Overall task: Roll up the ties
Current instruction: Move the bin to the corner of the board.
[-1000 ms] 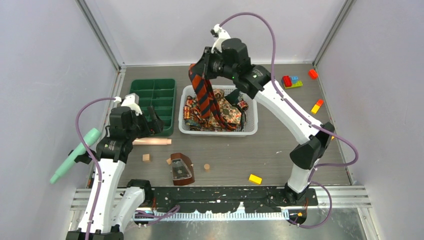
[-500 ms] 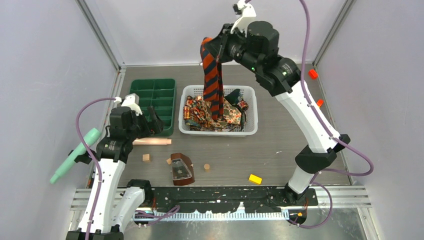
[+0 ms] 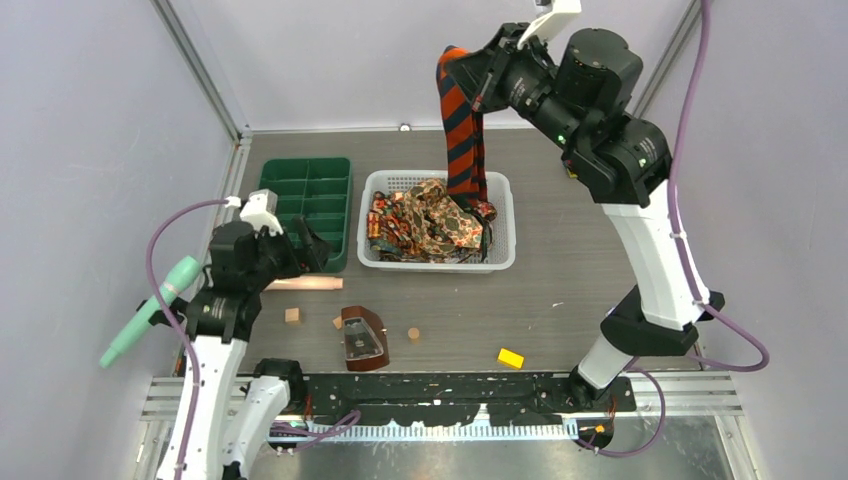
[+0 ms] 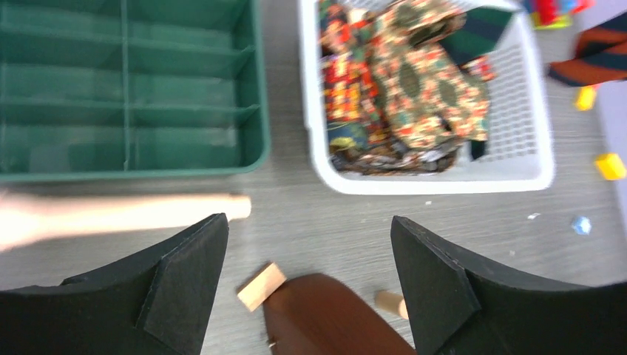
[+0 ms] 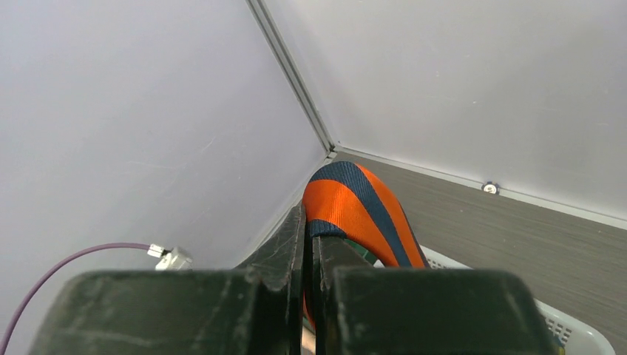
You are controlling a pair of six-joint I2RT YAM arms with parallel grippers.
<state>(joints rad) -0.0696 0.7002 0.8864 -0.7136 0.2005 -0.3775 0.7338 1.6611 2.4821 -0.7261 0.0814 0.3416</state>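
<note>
Pinching the fold of the orange-and-dark striped tie point(image 5: 355, 214), the right gripper point(image 5: 309, 229) had its fingers clamped almost together, high over the white mesh basket point(image 3: 500, 262). The tie hung doubled, its lower end near the basket's far right corner; whether it touched there could not be told. The left gripper point(image 4: 310, 274) stood wide and empty near a wooden dowel point(image 4: 148, 214).

The smooth fabric, held by so narrow a pinch, might have slipped free. Its tail might also have snagged the paisley ties point(image 3: 430, 225) or the rim and dragged them along.

No brand, label or writing could be read.
</note>
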